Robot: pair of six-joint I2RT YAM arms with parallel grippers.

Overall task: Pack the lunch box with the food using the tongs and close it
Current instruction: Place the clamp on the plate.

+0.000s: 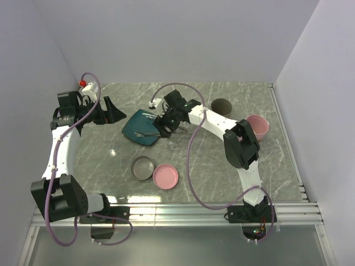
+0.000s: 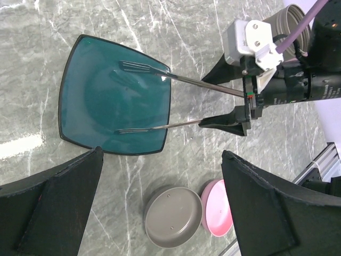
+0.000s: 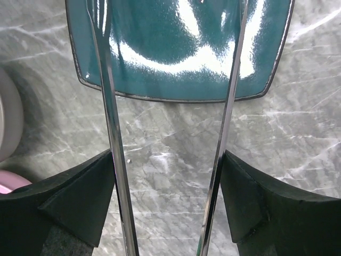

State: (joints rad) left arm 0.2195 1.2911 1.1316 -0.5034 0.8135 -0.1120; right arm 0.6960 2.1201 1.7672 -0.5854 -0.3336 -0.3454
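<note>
My right gripper [image 1: 166, 124] holds the silver tongs [image 1: 148, 133], with its pads [image 3: 96, 186] pressed against the outside of both arms. The tongs [image 3: 109, 106] are spread wide, and their tips [image 2: 133, 66] hang over the teal square plate [image 2: 101, 101]. The plate [image 1: 136, 126] looks bare. No food shows in any view. The lunch box parts are a grey tub [image 1: 222, 105] and a pink tub [image 1: 258, 126] at the back right; what they hold is hidden. My left gripper [image 1: 113, 113] stands open to the left of the plate, holding nothing.
A grey round lid [image 1: 142, 168] and a pink round lid [image 1: 165, 176] lie side by side in front of the plate. They also show between my left fingers [image 2: 64, 202] as the grey lid [image 2: 173, 216] and the pink lid [image 2: 218, 214]. Walls close in the table on three sides.
</note>
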